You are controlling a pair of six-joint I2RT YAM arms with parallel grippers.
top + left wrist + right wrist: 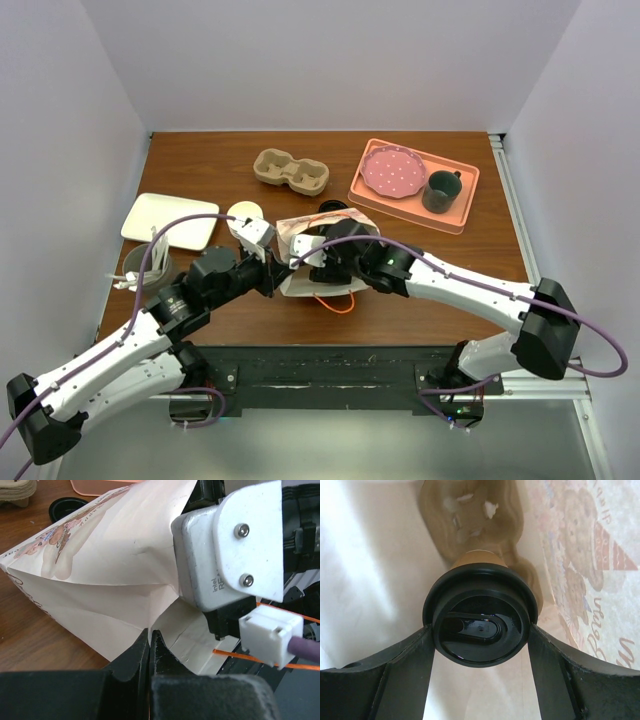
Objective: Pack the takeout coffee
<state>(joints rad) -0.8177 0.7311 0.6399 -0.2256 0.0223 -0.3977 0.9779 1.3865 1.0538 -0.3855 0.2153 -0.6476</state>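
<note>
The takeout coffee [480, 612] sits clamped between the right gripper [480, 630] fingers, lid facing the wrist, already inside the paper bag [110, 570]. The left gripper [150, 650], pressed together, pinches the bag's rim. We should seat the cup upright before letting go.

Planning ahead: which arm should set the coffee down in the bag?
Right. The right fingers grip the cup inside the bag; the left fingers pinch the bag's edge.

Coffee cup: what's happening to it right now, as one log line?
left gripper: pinching paper bag edge | right gripper: gripping coffee cup by black lid | cup: inside bag, not released
</note>
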